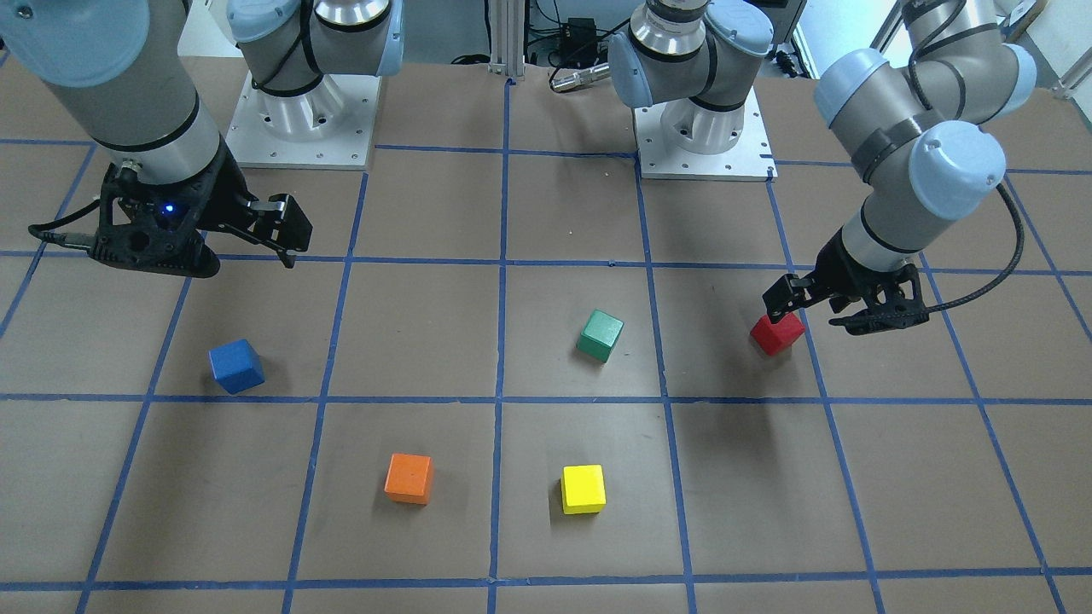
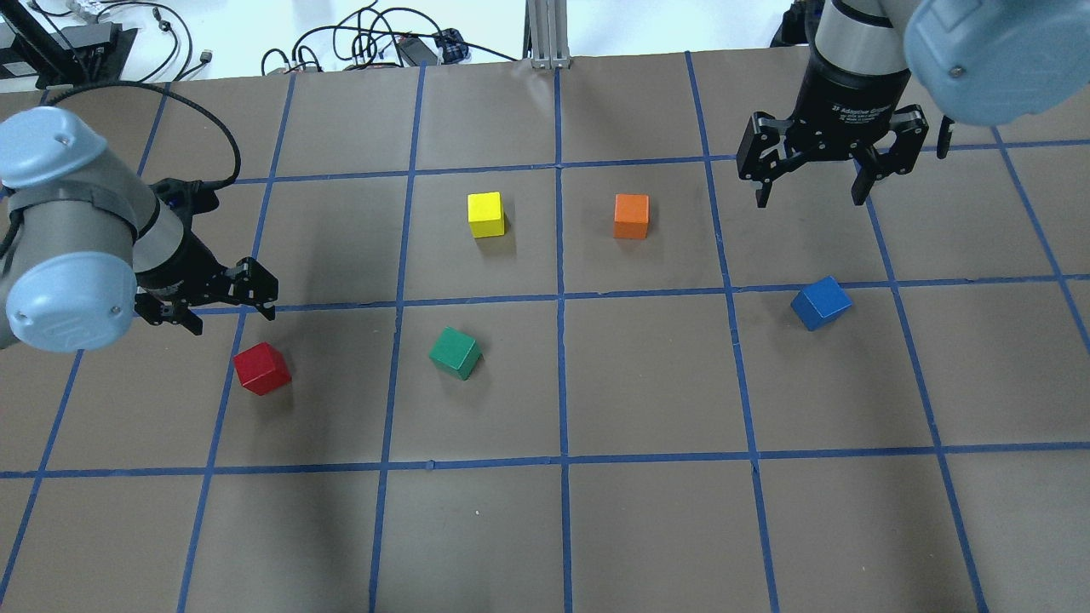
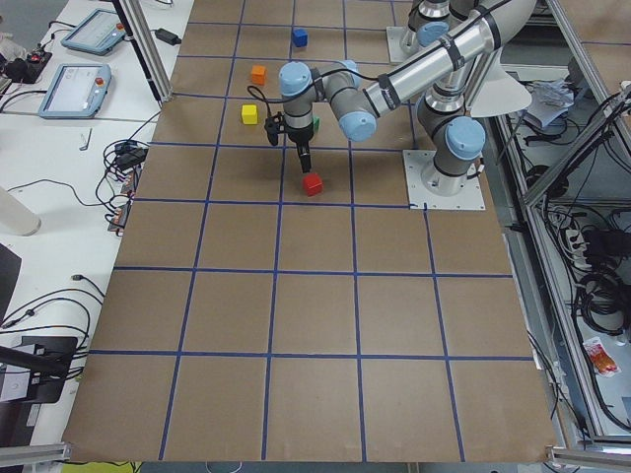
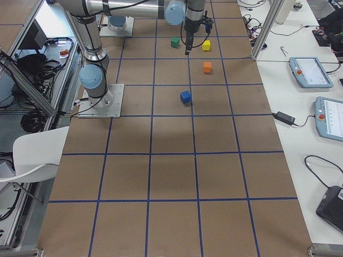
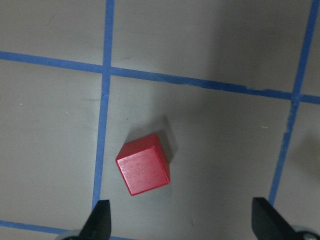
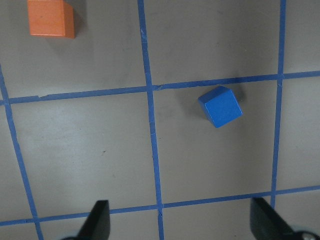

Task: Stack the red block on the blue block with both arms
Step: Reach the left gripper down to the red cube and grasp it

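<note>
0 blocks gripped: red block (image 2: 262, 368) is seen on the table (image 2: 647, 383) by the spread, empty left gripper (image 2: 223, 308), blue block (image 2: 821, 303) well apart near the spread right gripper (image 2: 810, 196); pick and stack not yet done.

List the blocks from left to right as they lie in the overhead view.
red block → green block → yellow block → orange block → blue block
</note>
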Available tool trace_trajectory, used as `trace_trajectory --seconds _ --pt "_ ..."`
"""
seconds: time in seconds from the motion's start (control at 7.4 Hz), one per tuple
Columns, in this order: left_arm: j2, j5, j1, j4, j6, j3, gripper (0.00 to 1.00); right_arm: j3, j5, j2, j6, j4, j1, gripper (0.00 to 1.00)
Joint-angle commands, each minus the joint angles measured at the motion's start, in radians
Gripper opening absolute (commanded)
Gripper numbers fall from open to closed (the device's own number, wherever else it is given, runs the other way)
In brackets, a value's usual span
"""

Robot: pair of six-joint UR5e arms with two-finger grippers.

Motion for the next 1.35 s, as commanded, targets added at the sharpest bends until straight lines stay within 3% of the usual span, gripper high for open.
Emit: trace_trajectory --seconds 0.0,0.41,0.81,1.08,1.22 --pt "-0.064 0.002 0.011 0.066 0.003 -0.049 1.00 -0.001 0.008 0.000 0.000 -0.003 0.000 1.00" --pt "-0.121 0.012 0.014 0.108 0.007 -0.080 1.00 0.000 0.006 0.000 0.000 -0.001 0.000 1.00" --pt "-0.124 0.069 -0.001 0.114 0.046 -0.063 0.08 -0.001 0.008 0.001 0.000 -0.004 0.000 1.00" --pt "-0.111 0.066 -0.058 0.047 0.049 0.007 0.05 -0.001 0.009 0.001 0.000 -0.004 -0.002 1.00" --pt "-0.109 0.069 -0.148 -0.063 0.035 0.120 0.06 -0.001 0.009 0.001 0.000 -0.006 -0.003 1.00"
